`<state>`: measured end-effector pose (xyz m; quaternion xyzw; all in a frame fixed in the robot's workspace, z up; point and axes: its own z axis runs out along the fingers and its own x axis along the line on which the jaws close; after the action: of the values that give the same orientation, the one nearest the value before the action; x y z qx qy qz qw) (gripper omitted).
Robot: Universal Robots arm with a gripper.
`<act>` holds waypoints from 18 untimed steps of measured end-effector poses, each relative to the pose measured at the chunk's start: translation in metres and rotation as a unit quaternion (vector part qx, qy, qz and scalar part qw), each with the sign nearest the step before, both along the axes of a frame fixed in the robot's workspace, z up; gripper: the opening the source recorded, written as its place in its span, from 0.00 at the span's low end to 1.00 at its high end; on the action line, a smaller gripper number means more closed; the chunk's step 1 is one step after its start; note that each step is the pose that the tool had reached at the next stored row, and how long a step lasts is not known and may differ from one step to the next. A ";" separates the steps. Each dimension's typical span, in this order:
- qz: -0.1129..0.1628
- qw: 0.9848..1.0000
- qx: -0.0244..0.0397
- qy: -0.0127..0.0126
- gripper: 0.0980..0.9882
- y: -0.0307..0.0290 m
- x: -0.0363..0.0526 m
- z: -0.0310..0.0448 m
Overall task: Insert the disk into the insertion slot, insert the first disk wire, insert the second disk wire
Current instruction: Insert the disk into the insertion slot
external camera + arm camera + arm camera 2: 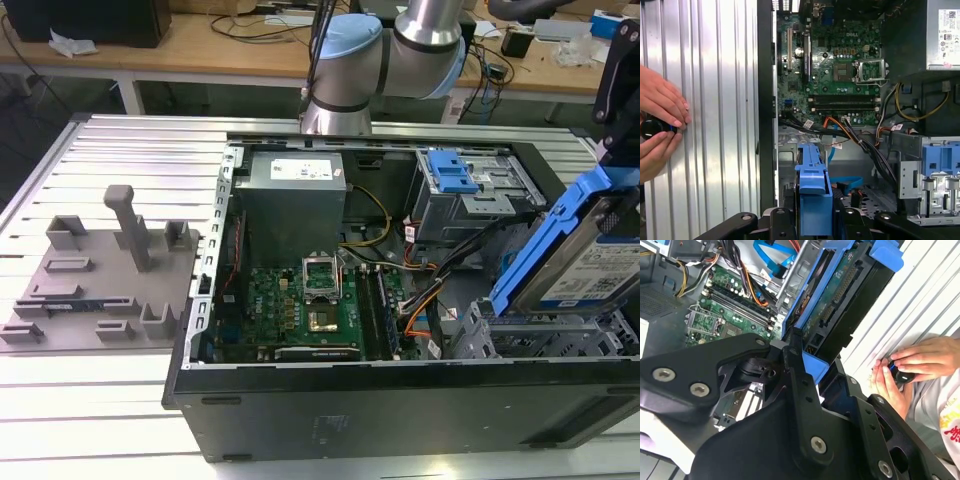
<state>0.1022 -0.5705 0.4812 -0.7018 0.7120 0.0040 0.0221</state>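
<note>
While the gripper (816, 222) clamps the disk (585, 260) by its caddy, the disk hangs tilted above the insertion slot (540, 335) in the exterior view; the first wrist view adds a person's hands (661, 109) beside the case (765, 125).

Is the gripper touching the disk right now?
Touching. In the second wrist view the gripper has a black finger pressed against the disk at its blue caddy edge.

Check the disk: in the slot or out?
Out. The disk is held tilted by the gripper, above the insertion slot, with no part of it inside.
</note>
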 end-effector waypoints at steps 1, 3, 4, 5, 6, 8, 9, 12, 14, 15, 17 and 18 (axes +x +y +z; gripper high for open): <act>0.000 1.000 0.000 0.000 0.30 0.0017 0.0001 -0.0004; 0.000 1.000 0.000 0.000 0.30 0.0039 0.0002 -0.0010; 0.000 1.000 0.000 0.000 0.30 0.0049 0.0002 -0.0013; 0.000 1.000 0.000 0.000 0.30 0.0057 0.0003 -0.0016; 0.000 1.000 0.000 0.000 0.30 0.0066 0.0003 -0.0021; 0.000 1.000 0.000 0.000 0.30 0.0087 0.0006 -0.0034; 0.000 1.000 -0.001 0.000 0.30 0.0109 0.0011 -0.0045; 0.000 1.000 -0.001 0.000 0.30 0.0146 0.0019 -0.0065; 0.000 1.000 -0.001 0.001 0.30 0.0161 0.0025 -0.0086; 0.000 1.000 -0.002 0.001 0.30 0.0163 0.0026 -0.0093; 0.000 1.000 -0.002 0.001 0.30 0.0163 0.0029 -0.0103; 0.000 1.000 -0.002 0.002 0.30 0.0164 0.0037 -0.0107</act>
<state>0.1059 -0.5541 0.4705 -0.7019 0.7120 0.0036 0.0192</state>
